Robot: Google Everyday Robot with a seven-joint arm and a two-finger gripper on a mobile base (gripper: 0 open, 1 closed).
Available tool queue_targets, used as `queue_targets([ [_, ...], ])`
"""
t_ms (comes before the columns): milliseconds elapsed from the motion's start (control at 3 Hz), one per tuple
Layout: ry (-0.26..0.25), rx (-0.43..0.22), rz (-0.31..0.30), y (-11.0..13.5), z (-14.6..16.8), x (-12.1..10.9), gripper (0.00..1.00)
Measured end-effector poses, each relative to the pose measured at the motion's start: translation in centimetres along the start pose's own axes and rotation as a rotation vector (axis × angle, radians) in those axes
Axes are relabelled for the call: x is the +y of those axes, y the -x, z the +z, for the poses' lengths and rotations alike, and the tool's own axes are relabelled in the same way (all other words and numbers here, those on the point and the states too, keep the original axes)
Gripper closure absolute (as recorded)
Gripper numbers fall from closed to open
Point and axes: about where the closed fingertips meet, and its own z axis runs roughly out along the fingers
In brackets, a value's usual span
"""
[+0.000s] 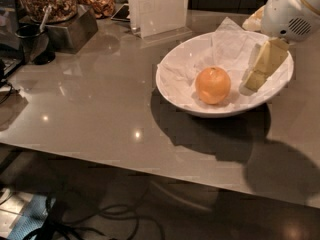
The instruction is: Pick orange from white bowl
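Note:
The orange (213,85) lies in the middle of the white bowl (172,86), on crumpled white paper (227,46). The bowl stands on the grey table (90,104) at the right. My gripper (264,68), pale yellow below a white wrist housing (292,11), hangs above the bowl's right side. It is just right of the orange and apart from it, its tip well above the paper. The gripper holds nothing.
A white upright card stand (159,8) is behind the bowl. Jars of snacks (47,1) on a metal box (70,31) and a dark cup (32,44) stand at the back left. The table's front edge (150,171) runs above cables on the floor.

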Motion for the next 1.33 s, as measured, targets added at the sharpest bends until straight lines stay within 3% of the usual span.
queue_targets([
  [333,0.047,-0.036,-0.043,1.9,2.5,-1.5,0.0],
  [667,0.039,-0.041,-0.037,1.9,2.5,-1.6,0.0],
  [1000,0.051,-0.084,0.006,1.7,3.6,-2.1,0.0],
  [1333,0.094,-0.12,0.029,1.9,5.3,-2.1,0.0],
])
